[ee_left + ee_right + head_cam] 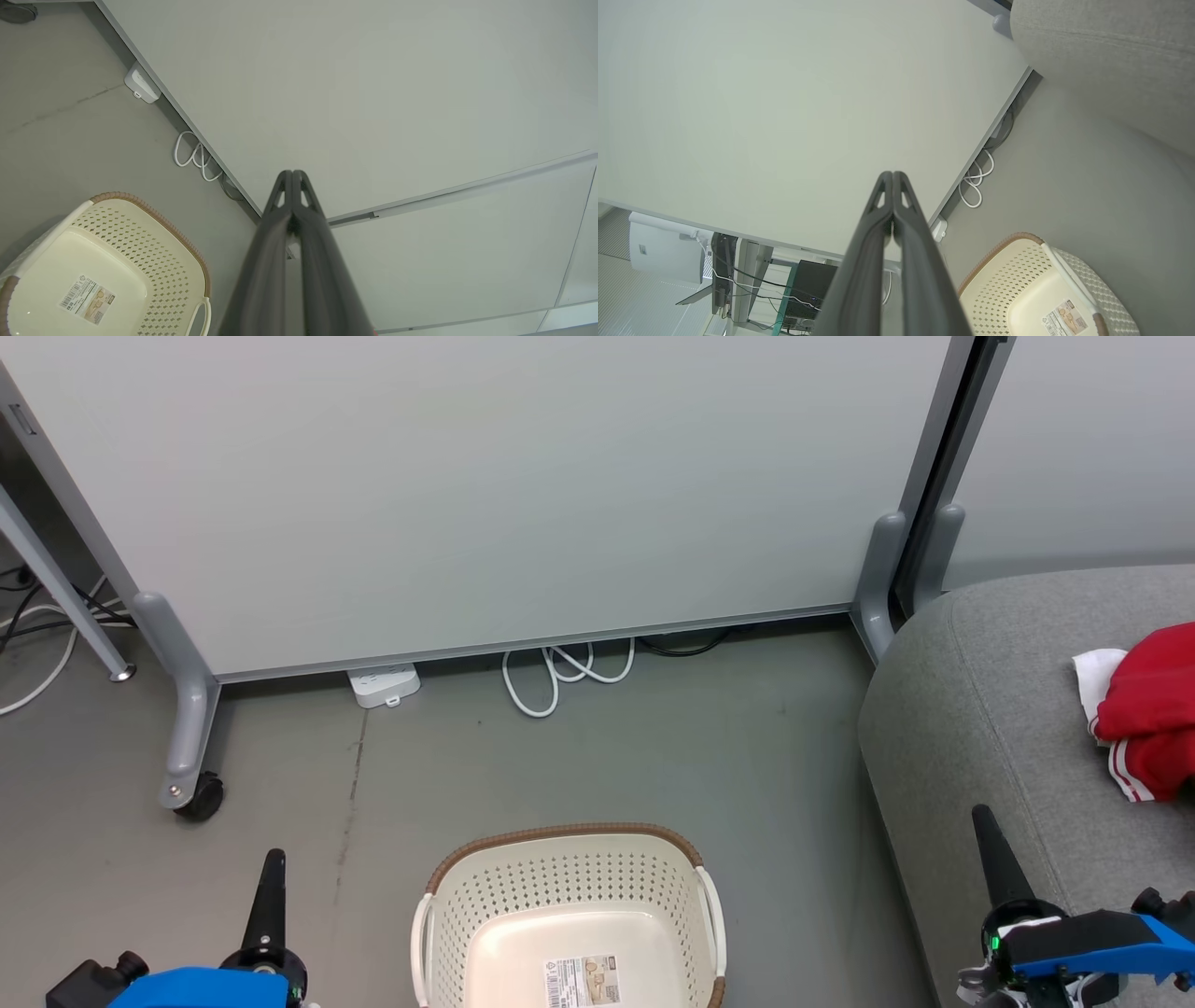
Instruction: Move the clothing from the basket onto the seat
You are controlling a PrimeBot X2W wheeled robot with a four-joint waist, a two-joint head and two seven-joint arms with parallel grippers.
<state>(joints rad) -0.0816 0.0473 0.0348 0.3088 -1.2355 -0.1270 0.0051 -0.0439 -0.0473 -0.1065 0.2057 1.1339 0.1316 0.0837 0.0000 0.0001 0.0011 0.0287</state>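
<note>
The cream-white basket (569, 915) stands on the floor at the bottom centre of the head view, with just a paper label on its base; it also appears as the basket (107, 275) and the basket (1041, 289) in the wrist views. Red clothing (1153, 709) with white trim lies on the grey seat (990, 709) at the right edge. My left gripper (273, 859) is shut and holds nothing, left of the basket. My right gripper (982, 817) is shut too, over the seat's front edge. Their fingers press together in the left gripper (292, 173) and right gripper (893, 174) wrist views.
A pale wheeled partition panel (485, 495) stands behind the basket, with a caster foot (191, 784) at the left. A white power strip (383, 686) and a looped white cable (560, 677) lie at its base. Bare grey floor surrounds the basket.
</note>
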